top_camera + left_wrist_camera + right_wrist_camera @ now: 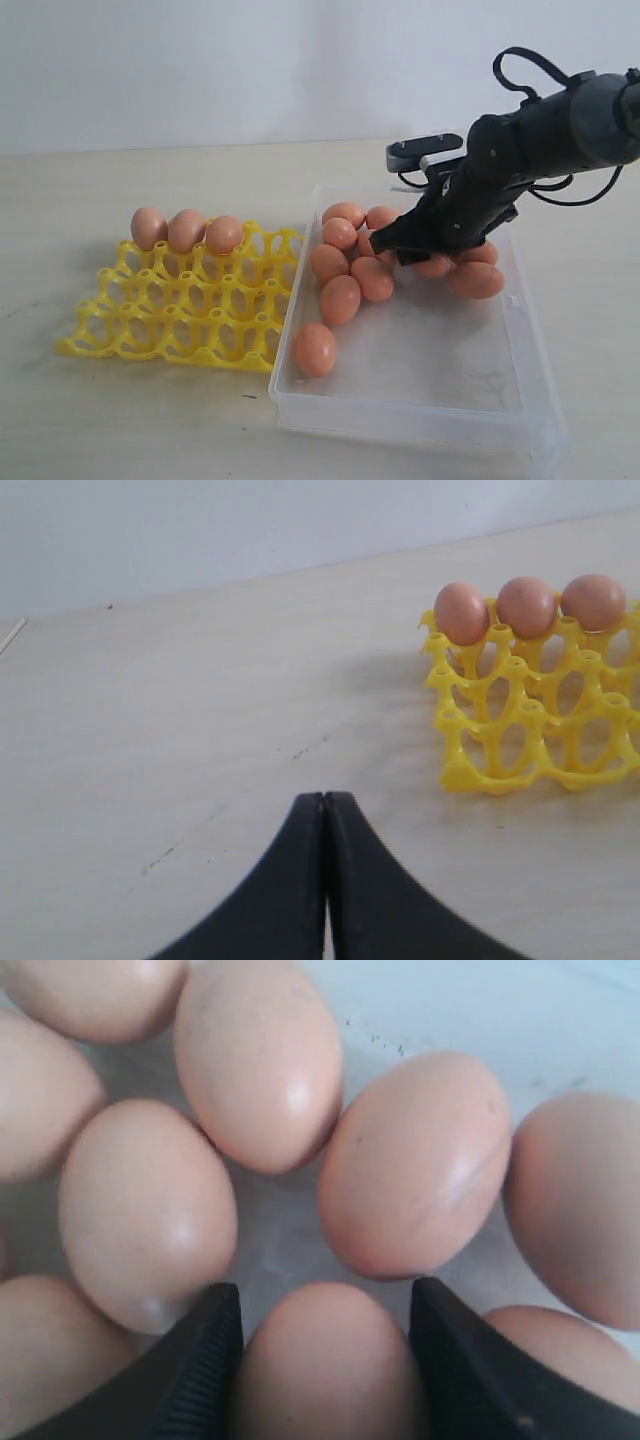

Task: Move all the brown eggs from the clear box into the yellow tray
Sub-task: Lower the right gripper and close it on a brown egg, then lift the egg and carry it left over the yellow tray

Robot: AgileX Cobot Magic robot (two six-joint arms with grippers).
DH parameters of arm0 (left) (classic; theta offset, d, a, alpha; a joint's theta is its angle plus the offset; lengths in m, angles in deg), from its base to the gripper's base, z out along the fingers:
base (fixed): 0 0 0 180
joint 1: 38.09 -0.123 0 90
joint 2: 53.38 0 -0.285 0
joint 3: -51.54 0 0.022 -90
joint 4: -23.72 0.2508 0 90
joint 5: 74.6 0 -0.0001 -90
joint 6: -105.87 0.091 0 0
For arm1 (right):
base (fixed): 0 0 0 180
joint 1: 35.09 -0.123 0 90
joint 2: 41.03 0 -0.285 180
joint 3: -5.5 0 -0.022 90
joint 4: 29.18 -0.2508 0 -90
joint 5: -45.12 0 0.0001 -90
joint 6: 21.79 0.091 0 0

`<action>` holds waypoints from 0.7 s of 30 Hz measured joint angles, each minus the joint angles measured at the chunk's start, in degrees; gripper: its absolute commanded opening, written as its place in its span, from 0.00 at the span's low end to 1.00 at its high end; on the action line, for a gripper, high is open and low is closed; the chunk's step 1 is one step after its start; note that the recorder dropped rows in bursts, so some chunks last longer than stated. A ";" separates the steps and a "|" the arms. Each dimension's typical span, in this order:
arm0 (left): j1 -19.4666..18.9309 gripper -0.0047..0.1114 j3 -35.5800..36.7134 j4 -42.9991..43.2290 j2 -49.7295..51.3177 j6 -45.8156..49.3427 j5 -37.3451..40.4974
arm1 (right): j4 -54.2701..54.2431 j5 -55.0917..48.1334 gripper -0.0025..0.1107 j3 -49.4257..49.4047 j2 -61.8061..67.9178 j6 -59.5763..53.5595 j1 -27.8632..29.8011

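Right claw (322,1292) straddles one egg (325,1365) in the box (400,425), fingers (200,1360) along its flanks for a side hold; you cannot tell if it pinches yet | left claw (323,800) pressed together, parked over bare table (200,730) near tray (110,330), clear of your reach | three eggs (185,230) seated in tray's far row, rest await you in box

The brown eggs (340,298) have smooth, matt shells with a soft sheen where light catches them, while the clear box (400,425) is transparent plastic, glossy at the rim. The yellow tray (160,352) is moulded plastic with a mild gloss, and the bench (100,430) looks like pale, matt wood grain with a few dark scuffs. The left claw (324,802) is smooth matt black, and the right claw (325,1300) shows fine ribbing on its black fingers (190,1390).
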 measured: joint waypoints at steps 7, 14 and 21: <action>0.00 0.04 0.00 0.00 0.00 0.00 0.00 | -2.11 16.41 0.02 -5.85 -13.20 0.00 -5.39; 0.00 0.04 0.00 0.00 0.00 0.00 0.00 | -2.38 37.73 0.02 -7.32 -15.93 -1.02 -13.41; 0.00 0.04 0.00 0.00 0.00 0.00 0.00 | 5.49 53.99 0.02 -7.52 -7.16 8.58 -16.57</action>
